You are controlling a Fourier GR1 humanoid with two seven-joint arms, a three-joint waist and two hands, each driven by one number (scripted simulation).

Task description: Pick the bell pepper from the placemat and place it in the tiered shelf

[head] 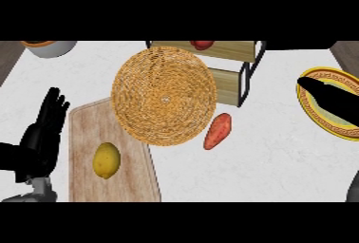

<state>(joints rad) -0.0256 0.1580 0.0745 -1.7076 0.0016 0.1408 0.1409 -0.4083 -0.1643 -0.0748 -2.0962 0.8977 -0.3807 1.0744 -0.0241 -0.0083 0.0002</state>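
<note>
While the left hand (43,135) rests upright with fingers straight together, the right hand's (333,97) fingers cannot be told.

Kitchen: white marble counter (266,161), wooden cutting board (84,128) at 8 o'clock bearing a lemon (107,160), sweet potato (217,131) near centre.

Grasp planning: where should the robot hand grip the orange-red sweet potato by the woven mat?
Probably across its narrow middle, from above on the right: the orange-red sweet potato lies long axis tilted, with the round woven placemat close on its left.
</note>
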